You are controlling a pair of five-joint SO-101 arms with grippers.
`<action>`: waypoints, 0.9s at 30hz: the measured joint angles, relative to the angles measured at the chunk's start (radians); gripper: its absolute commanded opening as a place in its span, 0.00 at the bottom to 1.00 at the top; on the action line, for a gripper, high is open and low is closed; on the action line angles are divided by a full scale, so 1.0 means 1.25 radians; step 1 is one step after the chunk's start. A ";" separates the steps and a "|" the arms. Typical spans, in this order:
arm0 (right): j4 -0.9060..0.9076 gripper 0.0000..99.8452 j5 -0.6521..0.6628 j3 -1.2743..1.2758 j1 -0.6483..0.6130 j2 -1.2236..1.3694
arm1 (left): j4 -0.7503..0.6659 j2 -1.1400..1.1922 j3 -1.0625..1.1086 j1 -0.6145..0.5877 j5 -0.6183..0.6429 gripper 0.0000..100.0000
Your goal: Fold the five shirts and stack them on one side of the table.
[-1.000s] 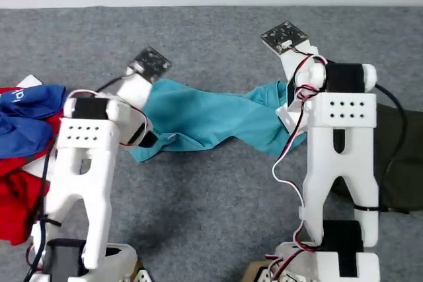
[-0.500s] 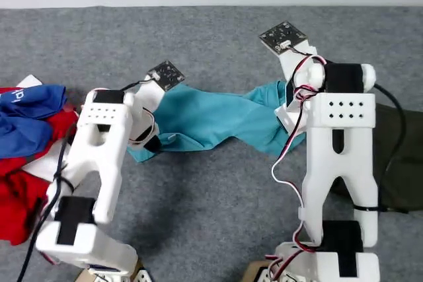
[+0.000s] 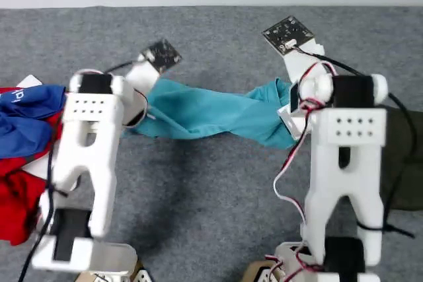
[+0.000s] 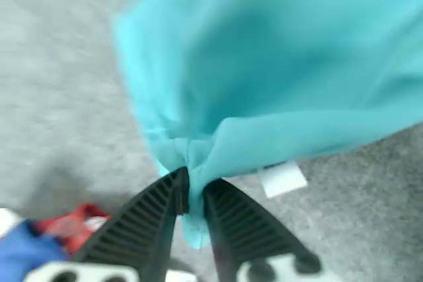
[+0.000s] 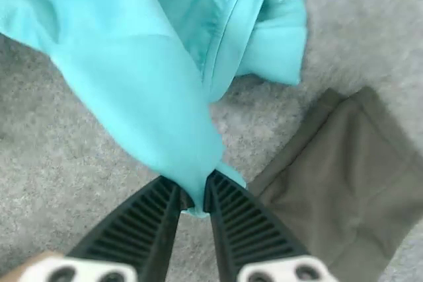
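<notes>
Fingers on my left side, the left fingers (image 4: 176, 191), are clamped on a bunched corner of the teal shirt (image 4: 277, 64), and a white tag (image 4: 283, 179) shows just beside the pinch. My right fingers (image 5: 173, 200) are closed tight on the shirt's other end, with the cloth gathered to a point between them. From above, the teal shirt (image 3: 205, 113) runs as a twisted band from one of my arms to the other, across the middle of the grey tabletop (image 3: 211, 216). By my right arm an olive shirt (image 5: 337, 183) lies flat, just beside the teal end. Out past my left arm, a crumpled blue shirt (image 3: 26, 117) rests on a red shirt (image 3: 16, 203) at the tabletop's edge.
</notes>
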 measured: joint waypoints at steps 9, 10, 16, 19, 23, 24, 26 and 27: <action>0.000 0.01 0.000 -0.106 0.000 -0.147 | 0.021 -0.257 -0.110 -0.018 0.000 0.01; 0.000 0.01 0.000 -0.137 0.000 -0.156 | 0.018 -0.281 -0.114 -0.027 0.000 0.01; -0.021 0.01 0.001 -0.322 0.038 -0.176 | -0.098 -0.415 -0.114 -0.114 0.066 0.01; -0.042 0.01 0.001 -0.403 0.066 -0.176 | -0.135 -0.475 -0.114 -0.136 0.082 0.01; -0.058 0.01 0.001 -0.508 0.079 -0.177 | -0.144 -0.556 -0.114 -0.144 0.085 0.01; -0.059 0.01 0.005 -0.534 0.080 -0.177 | -0.144 -0.577 -0.114 -0.144 0.085 0.01; -0.059 0.01 0.027 -0.581 0.080 -0.183 | -0.144 -0.616 -0.115 -0.144 0.085 0.01; -0.061 0.01 0.038 -0.599 0.080 -0.188 | -0.144 -0.633 -0.115 -0.144 0.085 0.01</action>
